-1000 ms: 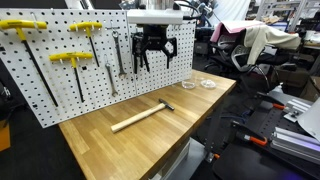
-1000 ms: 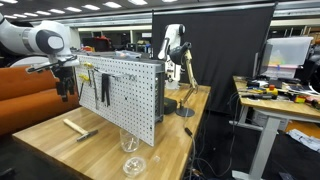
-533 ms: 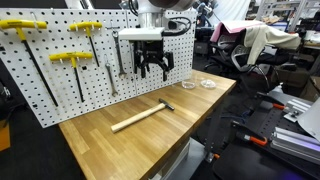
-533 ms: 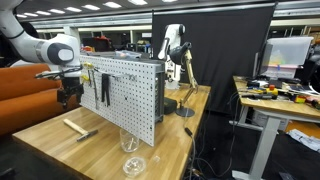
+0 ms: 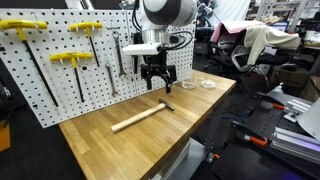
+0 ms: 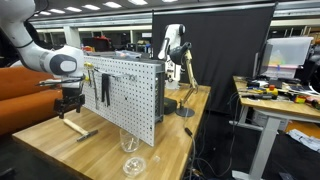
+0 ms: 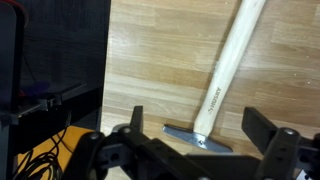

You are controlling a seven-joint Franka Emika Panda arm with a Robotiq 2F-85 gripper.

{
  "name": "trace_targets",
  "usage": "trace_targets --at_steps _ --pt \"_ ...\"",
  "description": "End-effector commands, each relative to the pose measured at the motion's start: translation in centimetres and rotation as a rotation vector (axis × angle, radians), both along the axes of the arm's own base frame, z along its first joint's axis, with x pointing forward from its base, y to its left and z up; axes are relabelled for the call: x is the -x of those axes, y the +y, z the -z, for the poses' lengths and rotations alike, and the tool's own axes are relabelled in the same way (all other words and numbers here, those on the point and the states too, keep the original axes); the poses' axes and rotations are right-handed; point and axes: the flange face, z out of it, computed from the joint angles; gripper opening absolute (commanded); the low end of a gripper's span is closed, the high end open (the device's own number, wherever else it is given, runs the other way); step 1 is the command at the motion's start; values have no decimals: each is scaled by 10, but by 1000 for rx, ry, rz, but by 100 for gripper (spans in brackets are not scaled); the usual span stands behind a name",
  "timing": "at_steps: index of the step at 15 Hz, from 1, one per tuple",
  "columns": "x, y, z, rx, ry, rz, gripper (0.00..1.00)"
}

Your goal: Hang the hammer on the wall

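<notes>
Above the wooden table (image 7: 150, 50), the gripper (image 7: 195, 128) hangs spread open over the hammer (image 7: 226, 72), its handle print unreadable.

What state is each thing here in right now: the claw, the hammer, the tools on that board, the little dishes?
gripper: open, holding nothing, hovering over the hammer's head.
hammer: lying flat on the wooden table, not yet hung.
pegboard: standing upright at the table's back edge.
yellow T-handled tools: hanging on the pegboard.
glass dishes: resting on the table, apparently empty.
</notes>
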Motion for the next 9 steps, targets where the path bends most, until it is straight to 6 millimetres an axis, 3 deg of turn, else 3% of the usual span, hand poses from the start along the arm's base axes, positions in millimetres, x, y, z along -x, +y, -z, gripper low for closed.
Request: trace_targets --at_steps 1,5,9 --pt "0 0 -1 0 -1 0 100" --pt "-1 1 -2 -1 -4 2 100" --pt "-6 11 22 -61 50 74 100"
